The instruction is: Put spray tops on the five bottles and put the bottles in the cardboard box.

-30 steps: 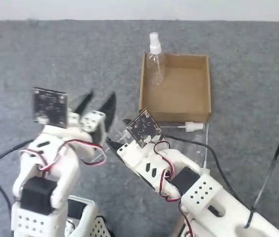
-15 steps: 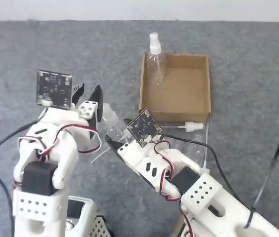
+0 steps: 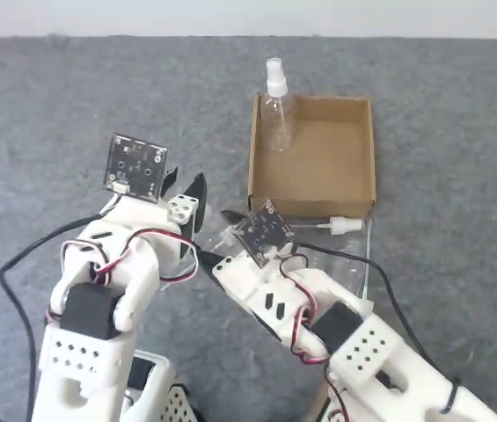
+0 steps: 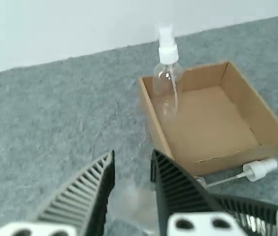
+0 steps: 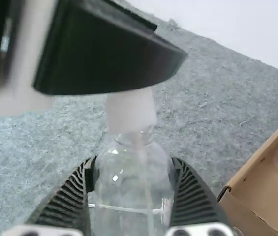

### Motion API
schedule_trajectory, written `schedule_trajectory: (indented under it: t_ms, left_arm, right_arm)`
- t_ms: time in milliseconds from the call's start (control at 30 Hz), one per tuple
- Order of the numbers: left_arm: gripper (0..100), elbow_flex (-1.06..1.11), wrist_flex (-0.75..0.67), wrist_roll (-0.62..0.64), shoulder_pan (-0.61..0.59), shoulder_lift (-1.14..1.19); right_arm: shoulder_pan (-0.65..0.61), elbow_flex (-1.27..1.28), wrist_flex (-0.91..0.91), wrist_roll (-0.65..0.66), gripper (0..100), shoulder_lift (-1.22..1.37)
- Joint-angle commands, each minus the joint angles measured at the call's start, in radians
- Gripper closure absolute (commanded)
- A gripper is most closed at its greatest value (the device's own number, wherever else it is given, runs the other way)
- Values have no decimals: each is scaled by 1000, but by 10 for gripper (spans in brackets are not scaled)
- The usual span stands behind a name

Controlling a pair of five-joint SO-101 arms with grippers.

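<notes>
Right wrist view shows the right gripper [image 5: 131,167] with jaws clamped mid-body on the bottle [image 5: 129,194], likely light and slick; left gripper [image 4: 132,156] jaws apart.

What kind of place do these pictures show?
Probably a robot test bench: a grey mat under everything, a plain white wall behind, and a wired left arm and right arm beside a cardboard box.

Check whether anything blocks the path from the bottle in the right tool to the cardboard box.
The left tool sits over the neck of the bottle held by the right tool. Toward the cardboard box, a loose spray top lies on the table before its near wall; a capped bottle fills one far corner.
</notes>
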Motion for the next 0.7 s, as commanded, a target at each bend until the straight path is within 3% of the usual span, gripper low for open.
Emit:
schedule_trajectory:
  t_ms: [0, 333, 667]
  left_arm:
    - [898, -8, -55, -11, 8, -14]
    - [899, -24, -55, -9, 141, -14]
    - [857, -213, 20, -15, 8, -25]
  right_arm:
    - [8, 5, -1, -12, 993, -105]
    - [7, 6, 1, -12, 993, -110]
    - [12, 8, 1, -12, 993, -110]
